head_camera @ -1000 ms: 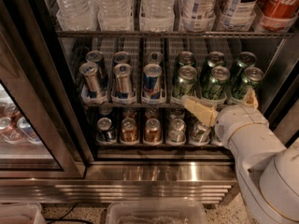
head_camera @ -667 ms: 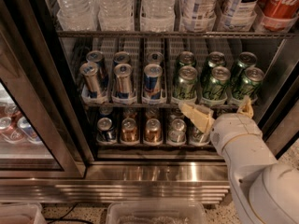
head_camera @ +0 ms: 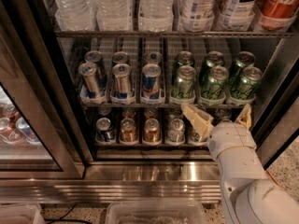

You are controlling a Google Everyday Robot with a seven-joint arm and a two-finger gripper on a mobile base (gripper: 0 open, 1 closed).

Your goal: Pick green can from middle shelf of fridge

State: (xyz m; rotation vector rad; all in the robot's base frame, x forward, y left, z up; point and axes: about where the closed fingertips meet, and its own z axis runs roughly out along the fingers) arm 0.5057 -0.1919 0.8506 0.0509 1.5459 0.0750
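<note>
Six green cans stand in three lanes on the right half of the middle shelf [head_camera: 163,104] of the fridge [head_camera: 42,101]; the front ones are a left can [head_camera: 183,83], a middle can [head_camera: 214,84] and a right can [head_camera: 245,84]. My gripper [head_camera: 218,115] is open and empty, its two tan fingers [head_camera: 197,118] spread just below the front edge of the shelf, under the middle and right front green cans. It touches no can. The white arm [head_camera: 238,171] rises from the lower right.
Blue-and-silver slim cans [head_camera: 122,80] fill the shelf's left lanes. Small bronze and silver cans [head_camera: 152,130] stand on the shelf below, right beside the gripper. Water bottles [head_camera: 112,3] and larger drinks stand above. The glass door [head_camera: 18,125] at left is closed. A plastic bin [head_camera: 154,213] sits on the floor.
The gripper has dropped slightly, staying open in front of the shelf edge. No can has moved.
</note>
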